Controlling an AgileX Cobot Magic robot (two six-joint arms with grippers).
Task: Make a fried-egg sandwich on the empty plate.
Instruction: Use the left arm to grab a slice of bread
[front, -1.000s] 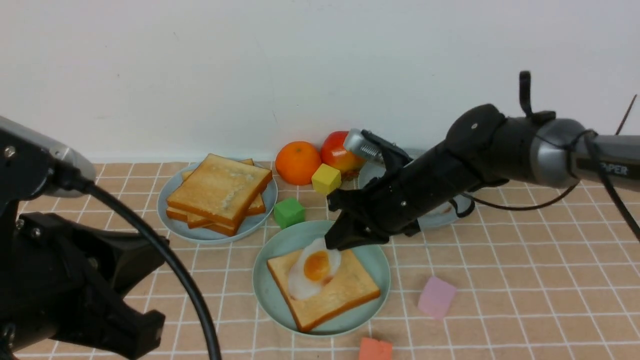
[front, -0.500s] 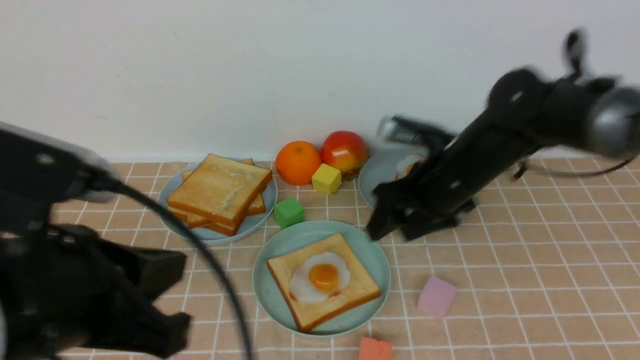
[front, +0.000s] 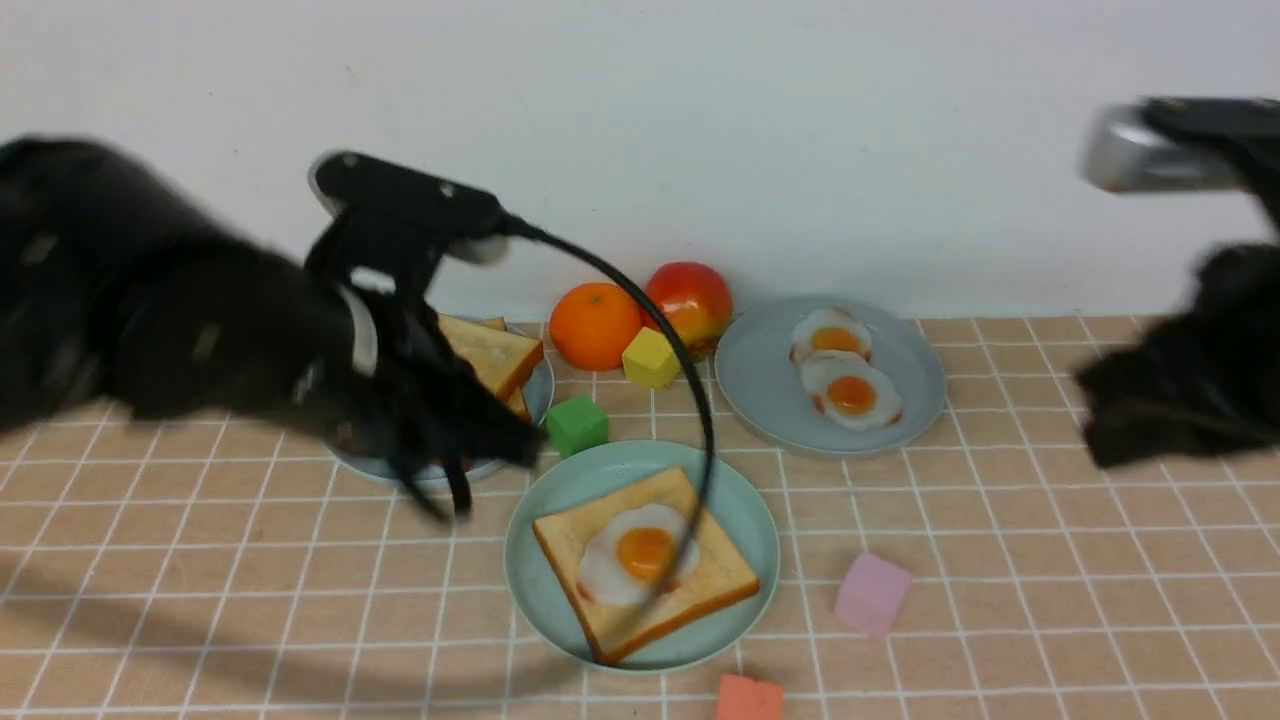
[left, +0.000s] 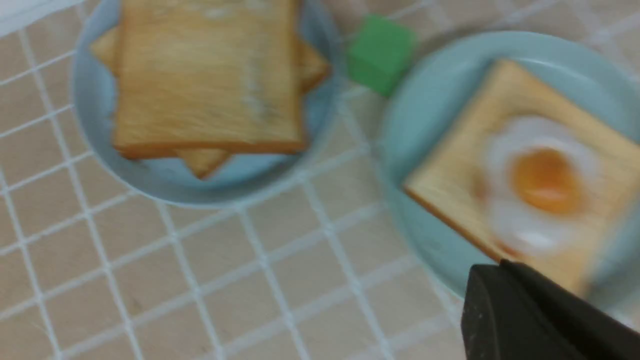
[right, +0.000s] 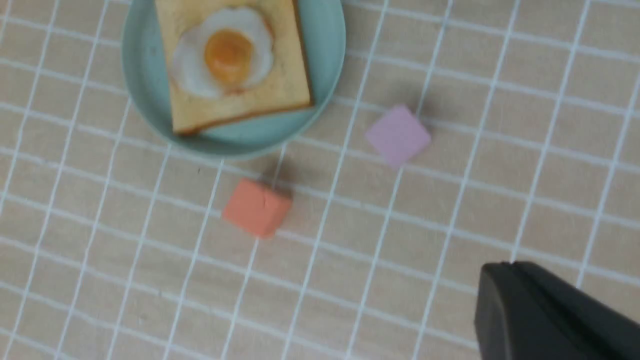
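On the mint-green plate (front: 745, 500), at the middle of the desk (front: 1000, 560), lies one toast slice (front: 700, 585) with the fried egg (front: 640, 550) on top. The left gripper (left: 495, 275), blurred, hovers by the toast stack (left: 210, 80) on its grey-blue plate (left: 165, 185), apparently pressed together. The right gripper (right: 502, 272), likewise pressed together, hangs well off to the right.

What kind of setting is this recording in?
Probably a lab tabletop staged as a pretend kitchen: checked cloth against a bare white wall, toy-looking toast and egg on a green plate, coloured cubes scattered around.
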